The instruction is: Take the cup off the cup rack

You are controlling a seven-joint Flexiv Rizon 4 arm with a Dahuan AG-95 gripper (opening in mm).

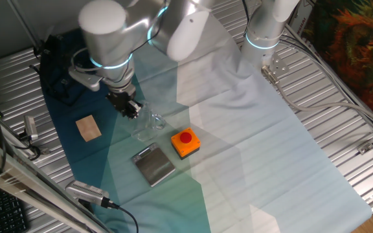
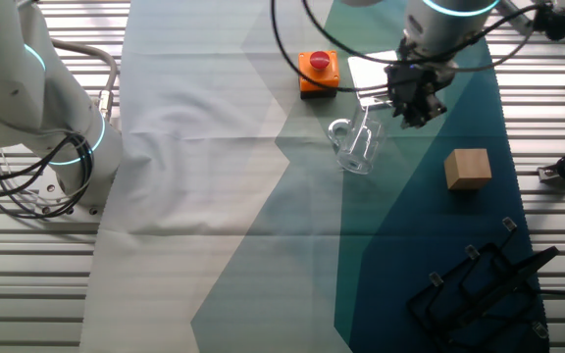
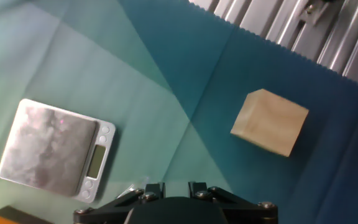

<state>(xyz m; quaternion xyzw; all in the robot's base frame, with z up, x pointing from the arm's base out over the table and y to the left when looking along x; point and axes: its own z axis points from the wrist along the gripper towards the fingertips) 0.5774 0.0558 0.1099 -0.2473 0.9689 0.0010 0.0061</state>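
The clear glass cup (image 2: 357, 145) with a side handle stands on the teal cloth, also in one fixed view (image 1: 149, 123). It is off the black cup rack (image 2: 484, 289), which lies at the cloth's near right corner and shows dark behind the arm in one fixed view (image 1: 56, 61). My gripper (image 2: 415, 106) hangs just beside and above the cup's rim, apart from it, also in one fixed view (image 1: 129, 107). In the hand view only the fingertips (image 3: 156, 186) show at the bottom edge, with a narrow empty gap between them.
A wooden block (image 2: 467, 169) lies right of the cup, also in the hand view (image 3: 270, 122). An orange box with a red button (image 2: 319, 69) and a grey metal scale (image 3: 53, 149) sit beyond the cup. A second arm's base (image 2: 52, 127) stands at the left.
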